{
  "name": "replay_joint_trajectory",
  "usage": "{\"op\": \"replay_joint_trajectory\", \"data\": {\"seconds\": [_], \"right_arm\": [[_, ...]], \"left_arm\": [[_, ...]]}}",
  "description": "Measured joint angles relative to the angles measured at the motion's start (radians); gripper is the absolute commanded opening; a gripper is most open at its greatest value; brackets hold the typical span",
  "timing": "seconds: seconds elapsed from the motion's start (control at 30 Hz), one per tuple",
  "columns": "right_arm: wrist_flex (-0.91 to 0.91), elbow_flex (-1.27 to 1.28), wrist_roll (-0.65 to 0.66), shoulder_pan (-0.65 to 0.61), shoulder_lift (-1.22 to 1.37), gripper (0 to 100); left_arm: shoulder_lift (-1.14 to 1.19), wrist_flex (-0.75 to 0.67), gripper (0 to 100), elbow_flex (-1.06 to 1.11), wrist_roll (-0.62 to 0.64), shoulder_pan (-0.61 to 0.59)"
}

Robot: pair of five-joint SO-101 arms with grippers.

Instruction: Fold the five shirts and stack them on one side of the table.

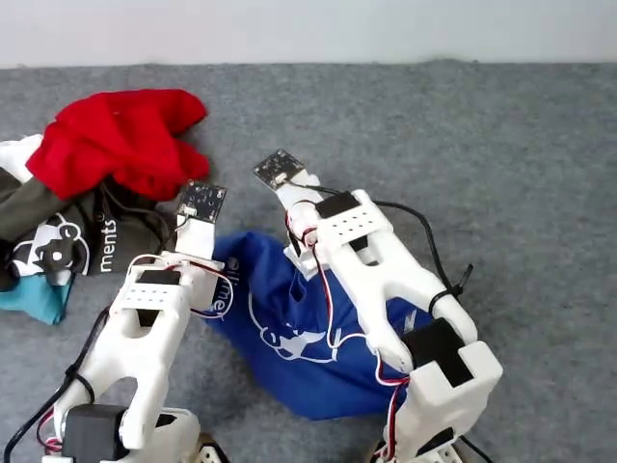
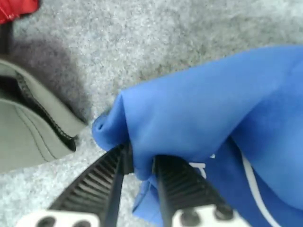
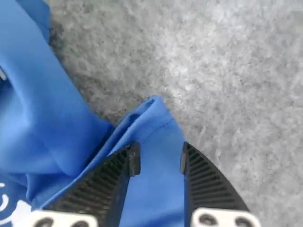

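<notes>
Blue shirt: lay crumpled and unfolded on the table between the arms. Step judged: taking hold of its corners to spread it.
Left gripper: jaws pinched on a blue fold.
Right gripper: jaws part-open astride a corner; closing was due next.
Both arms: stretched forward, wrists tipped down.
Red shirt: heaped beyond.
</notes>
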Motion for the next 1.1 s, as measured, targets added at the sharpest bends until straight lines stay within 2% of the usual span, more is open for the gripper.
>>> {"op": "replay_joint_trajectory", "data": {"seconds": [0.27, 0.4, 0.63, 0.9, 1.1], "right_arm": [[-0.054, -0.032, 0.000, 0.003, 0.141, 13.9], [-0.006, -0.091, 0.000, 0.008, 0.176, 0.8], [0.054, -0.152, 0.020, 0.015, 0.210, 0.9], [0.324, -0.348, 0.086, 0.066, 0.218, 0.9], [0.565, -0.578, 0.087, 0.209, 0.198, 0.9]], "left_arm": [[0.000, 0.000, 2, 0.000, 0.000, 0.000], [0.000, 0.000, 2, 0.000, 0.000, 0.000], [0.000, 0.000, 2, 0.000, 0.000, 0.000], [0.000, 0.000, 2, 0.000, 0.000, 0.000], [0.000, 0.006, 2, -0.020, 0.000, 0.000]]}}
